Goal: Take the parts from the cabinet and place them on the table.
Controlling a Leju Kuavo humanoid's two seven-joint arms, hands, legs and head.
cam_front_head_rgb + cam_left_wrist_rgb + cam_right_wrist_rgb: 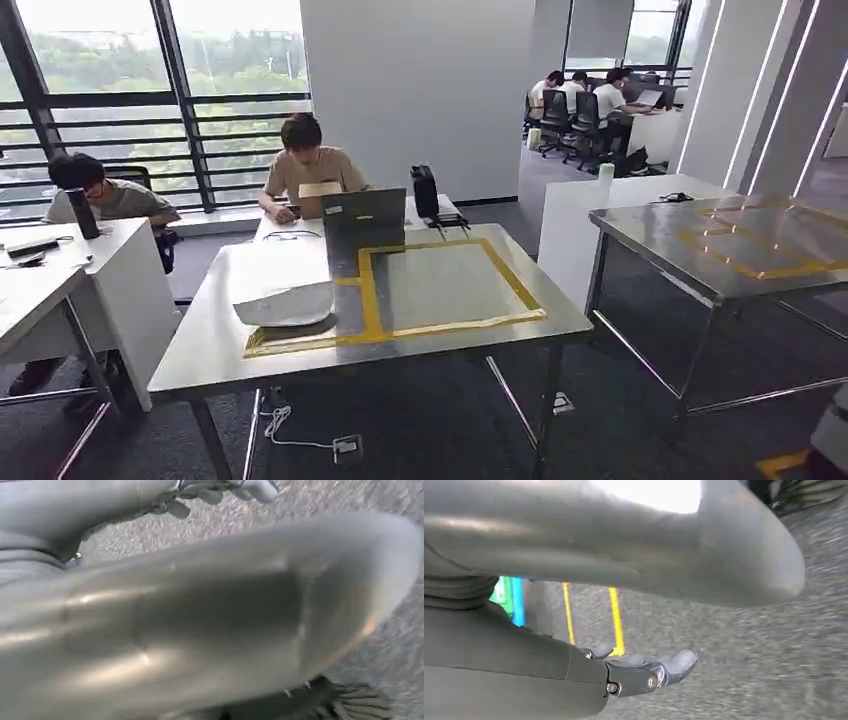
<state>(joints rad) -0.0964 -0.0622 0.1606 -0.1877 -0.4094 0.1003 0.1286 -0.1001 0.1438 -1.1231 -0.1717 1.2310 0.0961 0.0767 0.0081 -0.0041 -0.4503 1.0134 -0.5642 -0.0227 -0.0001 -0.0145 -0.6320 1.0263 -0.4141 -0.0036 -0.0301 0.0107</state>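
A steel table (200,345) stands in front of me in the head view, with a square of yellow tape (450,285) marked on its top. A white curved part (283,290) lies on the table, just left of the taped square. My left hand (220,491) hangs over grey carpet with its fingers apart and nothing in them. My right hand (644,672) also hangs above the carpet, fingers stretched out and holding nothing, near yellow floor lines (616,617).
A laptop (363,222) and a black box (425,190) sit at the table's far edge, with a seated person (305,165) behind. A second steel table (740,245) stands to the right, a white desk (95,270) to the left. A cable and plug (345,447) lie on the floor.
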